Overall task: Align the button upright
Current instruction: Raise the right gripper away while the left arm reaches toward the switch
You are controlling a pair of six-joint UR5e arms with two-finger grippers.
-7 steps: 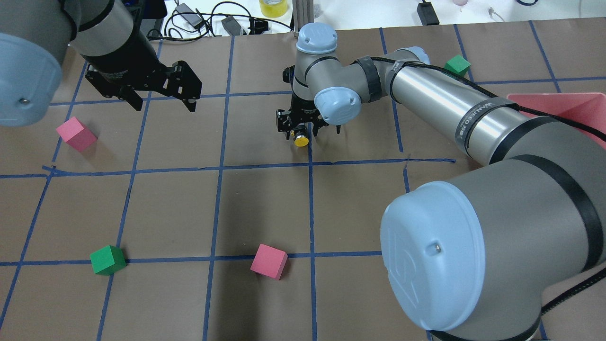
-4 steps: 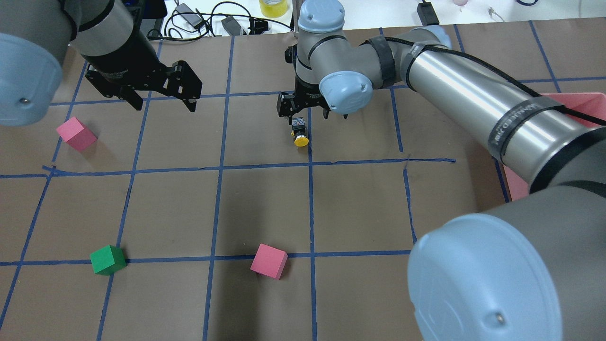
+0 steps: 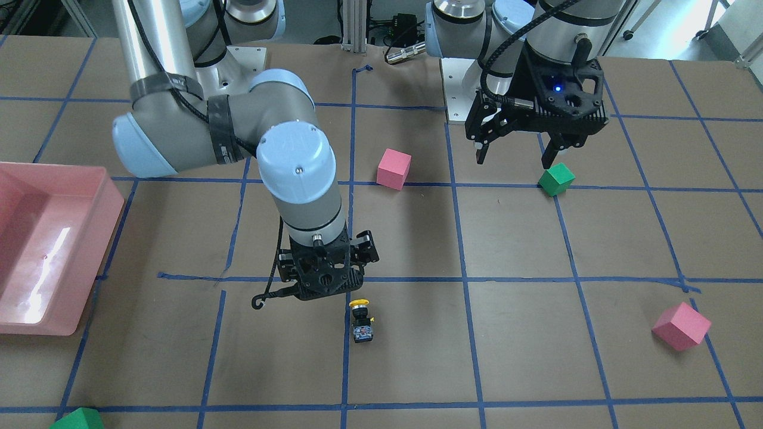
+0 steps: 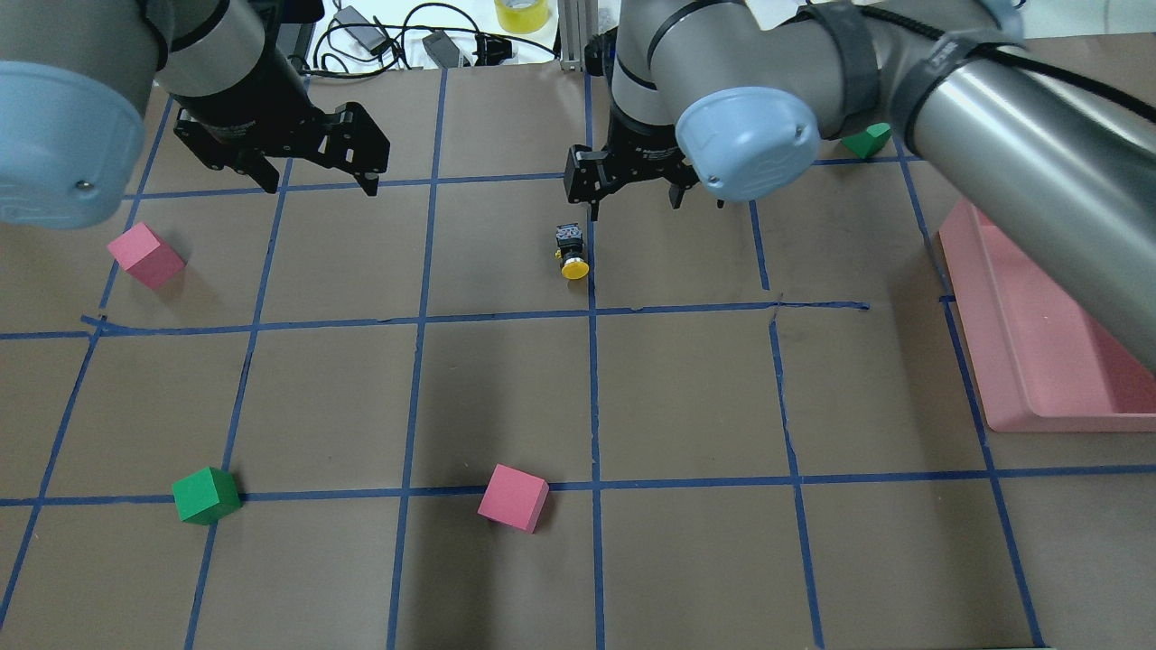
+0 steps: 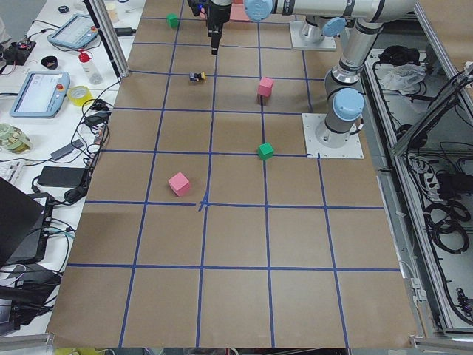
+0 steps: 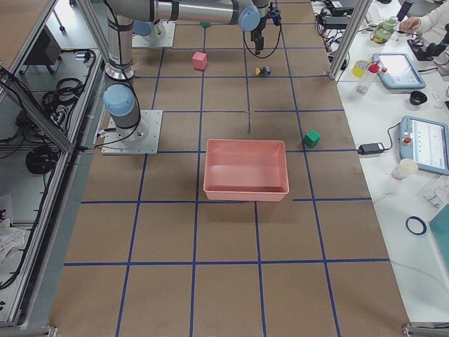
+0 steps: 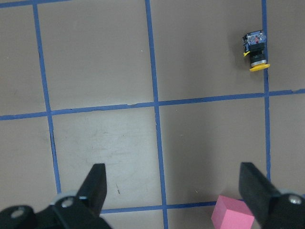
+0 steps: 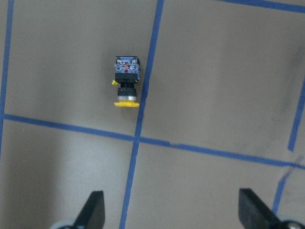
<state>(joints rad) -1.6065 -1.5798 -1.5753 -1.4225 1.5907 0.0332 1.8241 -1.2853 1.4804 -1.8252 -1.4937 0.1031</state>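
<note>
Brown paper covered the table (image 4: 506,388), gridded in blue tape, and we found the button (image 4: 571,252) lying on its side.
We took the tape crossing (image 4: 593,312) nearest the button as our mark. The button lay just beyond that crossing, away from the robot and just beside the tape line running on from it, with its yellow cap toward the crossing and its blocky base away. The right gripper (image 4: 634,208) hung above the paper roughly over the crossing, nearer the robot than the button, its jaws spread wide, empty and clear of the button. The left gripper (image 4: 321,185) hovered well off to the robot's left of the crossing, jaws likewise spread and holding nothing. A pink cube (image 4: 513,497) sat on the robot's side of the crossing.
</note>
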